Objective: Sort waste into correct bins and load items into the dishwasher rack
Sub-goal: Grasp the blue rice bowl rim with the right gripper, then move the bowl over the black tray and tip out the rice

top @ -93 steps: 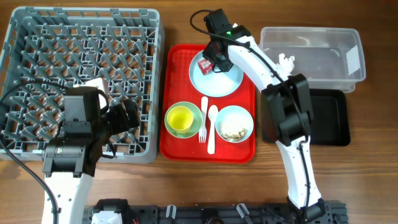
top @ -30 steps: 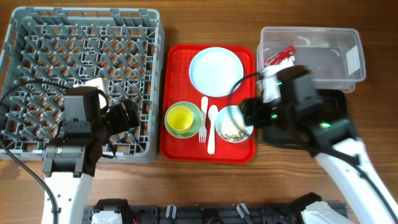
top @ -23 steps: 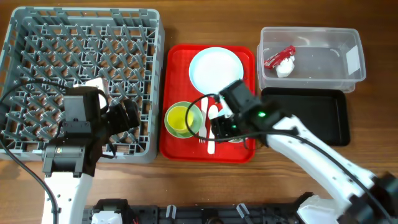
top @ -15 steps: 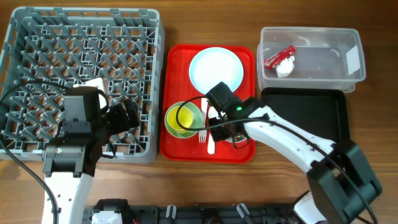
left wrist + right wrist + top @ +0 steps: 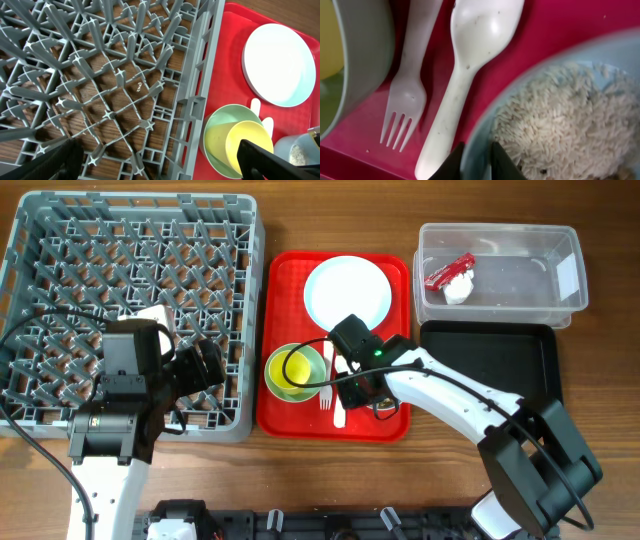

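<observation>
My right gripper point(image 5: 476, 156) is shut on the near-left rim of the pale blue bowl point(image 5: 600, 55), which holds beige crumbs point(image 5: 560, 125). The white spoon point(image 5: 470, 60) and fork point(image 5: 407, 95) lie just left of it on the red tray point(image 5: 285, 280). In the overhead view my right gripper point(image 5: 362, 392) covers most of the bowl. The yellow cup point(image 5: 293, 370) sits in the green bowl point(image 5: 280, 388). The pale blue plate point(image 5: 347, 292) is empty. The red wrapper point(image 5: 449, 270) and napkin point(image 5: 458, 290) lie in the clear tub point(image 5: 520, 280). My left gripper point(image 5: 160, 161) is open over the rack point(image 5: 252, 300).
The black tray point(image 5: 490, 370) sits right of the red tray, below the clear tub. My right arm reaches across the red tray's lower right corner. The rack's right wall point(image 5: 197, 100) runs beside the red tray's edge.
My right arm left the wrapper in the clear tub, swung down to the pale blue bowl and closed on its rim. The left arm has not moved.
</observation>
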Robot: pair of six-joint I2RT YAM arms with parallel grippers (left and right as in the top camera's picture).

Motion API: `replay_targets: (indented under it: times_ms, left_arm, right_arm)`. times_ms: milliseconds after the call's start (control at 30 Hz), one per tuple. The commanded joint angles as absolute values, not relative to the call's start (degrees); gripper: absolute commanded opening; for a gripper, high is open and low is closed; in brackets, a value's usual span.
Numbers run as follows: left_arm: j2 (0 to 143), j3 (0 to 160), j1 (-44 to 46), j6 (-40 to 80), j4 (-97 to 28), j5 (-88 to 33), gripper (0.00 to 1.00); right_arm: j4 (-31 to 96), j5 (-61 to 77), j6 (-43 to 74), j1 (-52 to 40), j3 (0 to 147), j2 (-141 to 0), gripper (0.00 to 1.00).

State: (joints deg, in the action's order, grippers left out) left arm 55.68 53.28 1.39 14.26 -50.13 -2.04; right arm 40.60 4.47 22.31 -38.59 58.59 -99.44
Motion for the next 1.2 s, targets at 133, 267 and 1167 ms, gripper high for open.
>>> replay_targets:
  times_ms: [133,267,1167]
  left_arm:
    - [55.5,54.2,1.1,14.1,-50.0,-2.7,1.00]
    - [55.5,54.2,1.1,14.1,-50.0,-2.7,1.00]
    - [55.5,54.2,1.1,14.1,-50.0,-2.7,1.00]
  right_arm:
    - [41.6,3.8,22.9,-38.8,58.5,-101.9,0.08]
    - [41.9,3.8,23.0,-38.8,59.4,-101.5,0.04]
    - [45.6,38.2,16.6,5.0,57.0,-82.6,0.04]
